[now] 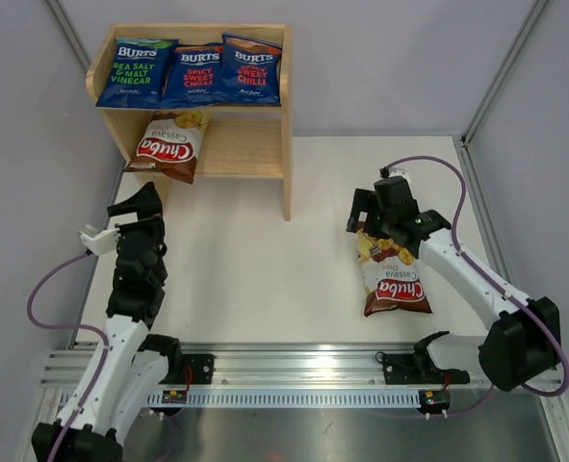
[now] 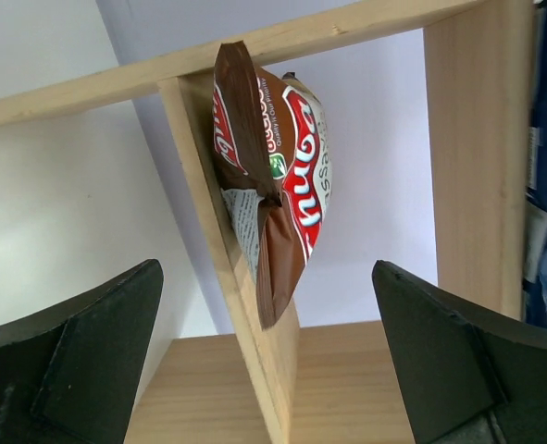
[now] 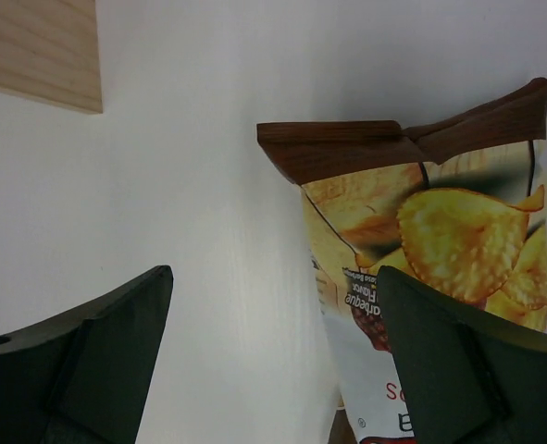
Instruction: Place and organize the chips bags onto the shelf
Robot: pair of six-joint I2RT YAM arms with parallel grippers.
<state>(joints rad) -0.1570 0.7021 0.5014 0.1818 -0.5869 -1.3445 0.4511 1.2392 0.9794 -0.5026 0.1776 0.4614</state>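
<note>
Hovering wide open and empty over the top seam of the Chuba bag [image 1: 396, 284] lying on the tabletop [image 1: 265, 279], the right tool [image 1: 374, 223] could pinch only glossy film and lose it. The left tool [image 1: 125, 217], likewise open and empty, faces the shelf [image 1: 286, 164], where another Chuba bag [image 1: 168, 146] overhangs the lower tier and might slide off.

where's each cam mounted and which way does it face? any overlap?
Top external: above and behind the bases, looking down on table, shelf, both arms, left gripper, right gripper.
Left wrist: on the left arm, facing the shelf and shelved Chuba bag; own open fingers at bottom.
Right wrist: on the right arm, facing the table and loose Chuba bag's top; open fingers at bottom.
Shared: shelved bag in top and left wrist; loose bag in top and right wrist.
</note>
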